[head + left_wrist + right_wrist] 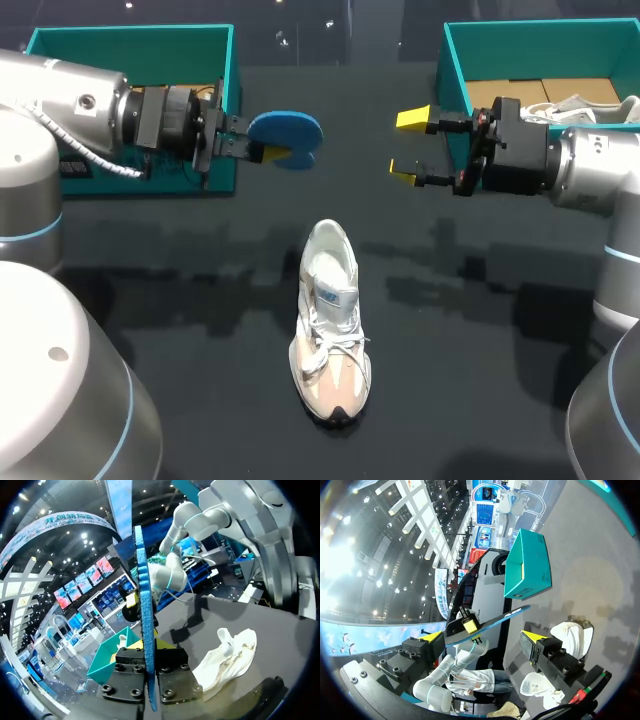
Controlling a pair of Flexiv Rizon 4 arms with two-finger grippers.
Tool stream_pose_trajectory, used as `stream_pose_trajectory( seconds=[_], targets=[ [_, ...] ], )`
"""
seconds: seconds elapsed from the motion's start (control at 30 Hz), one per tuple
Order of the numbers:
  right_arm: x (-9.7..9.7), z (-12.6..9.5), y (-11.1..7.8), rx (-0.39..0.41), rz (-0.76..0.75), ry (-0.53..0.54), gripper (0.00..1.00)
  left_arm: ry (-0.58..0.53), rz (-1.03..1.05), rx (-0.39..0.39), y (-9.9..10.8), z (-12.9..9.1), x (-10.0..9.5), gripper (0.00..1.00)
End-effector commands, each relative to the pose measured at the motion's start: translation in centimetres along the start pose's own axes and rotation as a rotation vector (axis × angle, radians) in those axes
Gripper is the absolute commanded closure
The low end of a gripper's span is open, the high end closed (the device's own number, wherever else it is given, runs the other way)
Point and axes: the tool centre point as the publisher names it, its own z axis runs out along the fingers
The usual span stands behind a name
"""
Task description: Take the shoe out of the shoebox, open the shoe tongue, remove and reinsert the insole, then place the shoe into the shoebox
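**A:** Where is the insole sitting right now?

**B:** The left gripper [262, 150] is clamping the blue insole [292, 136] by its middle. It is holding it in the air in the upper middle of the frame, just off the corner of the teal box at the upper left [130, 42]. In the left wrist view the insole is standing edge-on between the fingers, which are pressing on its two flat faces. That grip is leaving both ends sticking out past the fingers.

**A:** And the other arm?

**B:** The right gripper [410, 146] is hanging wide open and carrying nothing, right of centre near the top. It is facing the insole across a gap. I'm guessing it is waiting there to steady the shoe or take a hand-over.

**A:** What is the shoe doing?

**B:** The shoe [330, 330] is resting upright on its sole on the dark table [480, 330], in the lower middle, well apart from both grippers. Its toe is pointing at the bottom edge and its opening is facing up, which suits sliding the insole back in. I'm judging removal done, with reinsertion pending. After that the shoe is going into the shoebox [540, 38] at the upper right.
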Motion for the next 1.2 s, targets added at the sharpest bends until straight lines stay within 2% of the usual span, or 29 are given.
stream_pose_trajectory(
  seconds=[0.03, 0.53, 0.8, 1.2],
  targets=[
    [0.0, 0.0, -0.1, 0.000, 0.001, -0.003, 0.00, -0.020, -0.215, -0.006, -1.1, -0.8, 0.1, 1.00],
    [0.0, 0.0, -0.1, 0.000, 0.001, -0.003, 0.00, 0.024, -0.845, -0.012, -3.8, -2.5, 1.4, 1.00],
    [0.0, 0.0, -0.1, 0.000, 0.001, -0.003, 0.00, 0.051, -1.111, -0.001, -4.1, -2.8, 1.2, 1.00],
    [0.0, 0.0, -0.1, 0.000, 0.001, -0.003, 0.00, 0.071, -1.468, -0.016, -3.4, -1.7, 1.4, 1.00]
  ],
)
